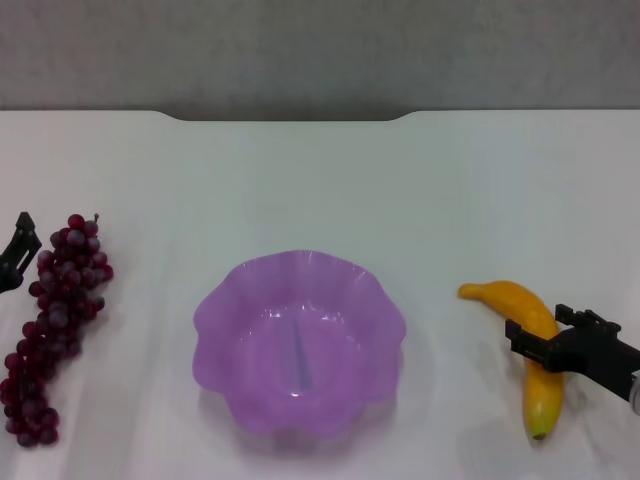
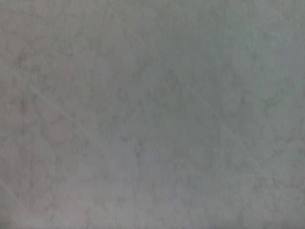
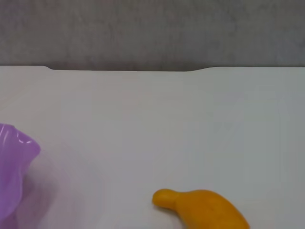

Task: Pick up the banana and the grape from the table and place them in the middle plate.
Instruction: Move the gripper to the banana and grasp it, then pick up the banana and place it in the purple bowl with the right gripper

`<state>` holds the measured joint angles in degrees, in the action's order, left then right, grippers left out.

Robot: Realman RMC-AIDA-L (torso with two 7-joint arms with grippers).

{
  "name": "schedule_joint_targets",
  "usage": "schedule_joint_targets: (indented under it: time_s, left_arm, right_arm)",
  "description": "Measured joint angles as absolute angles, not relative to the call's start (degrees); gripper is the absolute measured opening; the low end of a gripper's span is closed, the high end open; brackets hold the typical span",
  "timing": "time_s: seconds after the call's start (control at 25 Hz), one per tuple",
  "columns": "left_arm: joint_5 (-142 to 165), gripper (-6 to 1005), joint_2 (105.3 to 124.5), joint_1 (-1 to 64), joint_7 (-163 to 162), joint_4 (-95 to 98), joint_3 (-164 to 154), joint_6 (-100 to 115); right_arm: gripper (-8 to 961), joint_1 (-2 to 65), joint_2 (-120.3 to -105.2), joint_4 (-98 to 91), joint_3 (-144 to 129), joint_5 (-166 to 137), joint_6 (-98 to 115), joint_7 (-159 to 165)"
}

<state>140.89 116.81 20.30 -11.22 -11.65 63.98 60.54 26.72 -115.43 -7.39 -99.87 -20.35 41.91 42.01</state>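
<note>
Right gripper (image 1: 535,345) sits over the banana (image 1: 520,305); it is open. Left gripper (image 1: 18,250) is beside the grapes (image 1: 58,300); its grip state cannot be told. Plate (image 1: 215,310) sits between them.

Fruit either side, plate empty in the middle

Yellow-orange banana (image 1: 522,338) lies right, dark red grape (image 1: 55,310) bunch left — both on the white table (image 1: 320,170), apart from the purple scalloped middle plate (image 1: 298,340).

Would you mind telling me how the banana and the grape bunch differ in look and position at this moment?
The banana is one smooth, curved yellow-orange piece; the grape is a cluster of small dark red berries. The banana lies on the robot's right of the middle plate, with the right gripper over it; the grape lies left, the left gripper beside it. Both rest on the table, outside the plate.
</note>
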Motion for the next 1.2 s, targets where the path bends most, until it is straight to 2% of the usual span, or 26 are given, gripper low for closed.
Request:
schedule_joint_targets:
  time_s: [0.52, 0.76, 0.96, 1.2]
  left_arm:
    - [140.89, 891, 116.9, 20.3, -10.28, -11.67, 63.98, 61.11]
    - [140.89, 891, 116.9, 20.3, -10.28, -11.56, 63.98, 61.11]
    - [140.89, 891, 116.9, 20.3, -10.28, -11.52, 63.98, 61.11]
    - [140.89, 891, 116.9, 20.31, -10.28, -11.51, 63.98, 61.09]
  right_arm:
    - [840, 26.81, -115.4, -7.56, -99.85, -20.39, 40.67, 42.01]
    - [605, 26.81, -115.4, -7.56, -99.84, -20.39, 40.65, 42.01]
    - [510, 26.81, -115.4, -7.55, -99.64, -20.23, 40.6, 42.01]
    - [509, 26.76, -115.4, -7.55, -99.47, -20.08, 40.6, 42.06]
